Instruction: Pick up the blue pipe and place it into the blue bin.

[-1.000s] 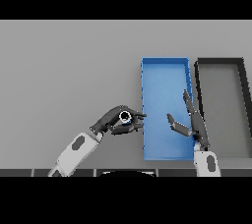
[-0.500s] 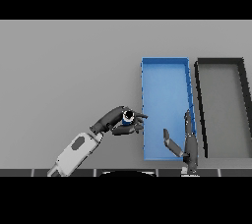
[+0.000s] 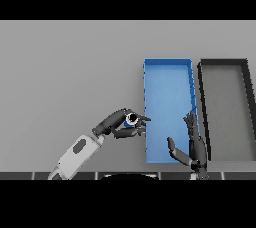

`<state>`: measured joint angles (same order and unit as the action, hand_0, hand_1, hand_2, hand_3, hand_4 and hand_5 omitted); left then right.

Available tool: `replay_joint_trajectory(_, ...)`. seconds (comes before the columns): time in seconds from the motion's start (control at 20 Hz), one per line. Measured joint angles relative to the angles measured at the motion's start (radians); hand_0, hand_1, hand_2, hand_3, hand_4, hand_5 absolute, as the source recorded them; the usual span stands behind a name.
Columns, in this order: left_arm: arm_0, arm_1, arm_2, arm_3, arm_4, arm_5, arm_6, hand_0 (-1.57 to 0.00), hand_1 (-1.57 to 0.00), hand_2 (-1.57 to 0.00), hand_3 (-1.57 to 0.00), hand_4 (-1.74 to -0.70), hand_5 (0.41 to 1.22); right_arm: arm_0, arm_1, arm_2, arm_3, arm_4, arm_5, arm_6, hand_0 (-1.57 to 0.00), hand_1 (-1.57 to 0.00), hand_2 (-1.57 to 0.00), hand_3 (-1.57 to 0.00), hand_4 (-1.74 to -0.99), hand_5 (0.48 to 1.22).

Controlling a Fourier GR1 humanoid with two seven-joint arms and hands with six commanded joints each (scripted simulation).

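Gripping the blue pipe [image 3: 132, 119], the left robot hand [image 3: 120, 124] hovers just left of the blue bin [image 3: 167, 72]; the right robot hand [image 3: 192, 148] is open.

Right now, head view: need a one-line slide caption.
Left hand grips the blue pipe just left of the blue bin; right hand open at the bin's near right corner, black bin alongside.

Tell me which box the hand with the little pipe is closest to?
The blue bin. The left hand, fingers curled round the blue pipe, sits just beside its left wall. The dark grey bin lies further right, beyond the blue one.
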<state>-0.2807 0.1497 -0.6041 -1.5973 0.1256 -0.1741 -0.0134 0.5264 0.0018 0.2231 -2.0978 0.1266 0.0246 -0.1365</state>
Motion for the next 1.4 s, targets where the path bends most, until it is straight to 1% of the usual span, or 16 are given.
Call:
replay_joint_trajectory(0.05, 0.0, 0.001, 0.001, 0.004, -0.01, 0.003, -0.004, -1.57, -1.57, -1.57, -1.44, -1.73, 1.221, -0.01, -0.025, 0.002, -0.005, -0.014, 0.034, 0.059, 0.0, 0.0, 0.0, 0.0, -1.25, 0.532)
replay_joint_trajectory(0.15, 0.006, 0.0, 0.003, -0.01, -0.009, 0.008, -0.016, -1.57, -1.57, -1.57, -1.44, -1.73, 1.221, -0.046, -0.06, 0.039, -0.025, -0.003, 0.089, 0.137, 0.0, 0.0, 0.0, 0.0, -1.274, 0.518)
replay_joint_trajectory(0.25, 0.002, -0.009, -0.004, 0.003, -0.015, 0.004, -0.004, -1.57, -1.57, -1.57, -1.44, -1.73, 1.221, -0.116, -0.089, 0.07, -0.066, 0.013, 0.126, 0.22, 0.0, 0.0, 0.0, 0.0, -1.297, 0.523)
replay_joint_trajectory(0.35, 0.005, -0.006, -0.007, 0.009, -0.026, -0.001, -0.012, -1.57, -1.57, -1.57, -1.44, -1.73, 1.221, -0.212, -0.098, 0.086, -0.078, 0.0, 0.16, 0.292, 0.0, 0.0, 0.0, 0.0, -1.301, 0.52)
replay_joint_trajectory(0.4, -0.007, -0.009, 0.001, 0.005, -0.016, -0.002, -0.005, -1.57, -1.57, -1.57, -1.44, -1.73, 1.221, -0.249, -0.105, 0.099, -0.095, -0.004, 0.178, 0.338, 0.0, 0.0, 0.0, 0.0, -1.297, 0.522)
replay_joint_trajectory(0.5, -0.017, -0.01, -0.002, 0.01, -0.027, 0.001, 0.007, -1.57, -1.57, -1.57, -1.43, -1.73, 1.221, -0.316, -0.112, 0.121, -0.109, -0.018, 0.209, 0.406, 0.0, 0.0, 0.0, 0.0, -1.297, 0.526)
replay_joint_trajectory(0.65, -0.012, -0.014, 0.001, 0.02, -0.024, -0.003, -0.007, -1.57, -1.57, -1.57, -1.44, -1.73, 1.221, -0.451, -0.113, 0.147, -0.096, -0.028, 0.243, 0.486, 0.0, 0.0, 0.0, 0.0, -1.304, 0.532)
replay_joint_trajectory(0.75, -0.015, -0.003, 0.01, 0.026, -0.015, -0.017, -0.017, -1.57, -1.57, -1.57, -1.44, -1.73, 1.221, -0.519, -0.115, 0.159, -0.072, -0.034, 0.264, 0.517, 0.0, 0.0, 0.0, 0.0, -1.282, 0.53)
replay_joint_trajectory(0.8, -0.026, -0.01, 0.011, 0.035, -0.015, -0.019, -0.017, -1.57, -1.57, -1.57, -1.45, -1.73, 1.221, -0.556, -0.112, 0.166, -0.054, -0.043, 0.278, 0.535, 0.0, 0.0, 0.0, 0.0, -1.27, 0.53)
replay_joint_trajectory(0.9, -0.014, 0.001, 0.014, 0.029, -0.003, -0.036, -0.053, -1.57, -1.57, -1.57, -1.48, -1.73, 1.221, -0.622, -0.097, 0.17, -0.013, -0.059, 0.294, 0.56, 0.0, 0.0, 0.0, 0.0, -1.251, 0.535)
replay_joint_trajectory(1.05, -0.033, -0.008, 0.023, 0.029, 0.022, -0.048, -0.017, -1.57, -1.57, -1.57, -1.51, -1.73, 1.221, -0.722, -0.073, 0.162, 0.008, -0.079, 0.292, 0.573, 0.0, 0.0, 0.0, 0.0, -1.226, 0.52)
replay_joint_trajectory(1.15, -0.017, -0.007, 0.019, 0.035, 0.021, -0.059, -0.032, -1.57, -1.57, -1.57, -1.51, -1.73, 1.221, -0.747, -0.054, 0.181, 0.016, -0.078, 0.292, 0.591, 0.0, 0.0, 0.0, 0.0, -1.222, 0.512)
replay_joint_trajectory(1.25, -0.031, -0.002, 0.035, 0.041, 0.028, -0.06, -0.014, -1.57, -1.57, -1.57, -1.5, -1.73, 1.221, -0.796, -0.043, 0.168, 0.053, -0.086, 0.294, 0.63, 0.0, 0.0, -0.02, 0.0, -1.225, 0.511)
replay_joint_trajectory(1.3, -0.021, -0.001, 0.029, 0.036, 0.029, -0.068, -0.019, -1.57, -1.57, -1.57, -1.45, -1.72, 1.221, -0.811, -0.044, 0.156, 0.075, -0.099, 0.304, 0.638, 0.0, -0.01, -0.04, 0.0, -1.231, 0.512)
replay_joint_trajectory(1.35, -0.014, 0.001, 0.026, 0.023, 0.036, -0.073, -0.01, -1.57, -1.57, -1.57, -1.47, -1.72, 1.221, -0.836, -0.039, 0.153, 0.089, -0.105, 0.31, 0.633, -0.01, -0.04, -0.07, -0.01, -1.241, 0.516)
replay_joint_trajectory(1.4, -0.014, -0.001, 0.029, 0.016, 0.054, -0.084, -0.007, -1.57, -1.57, -1.57, -1.4, -1.72, 1.221, -0.858, -0.04, 0.143, 0.094, -0.129, 0.32, 0.636, -0.05, -0.08, -0.11, -0.04, -1.268, 0.519)
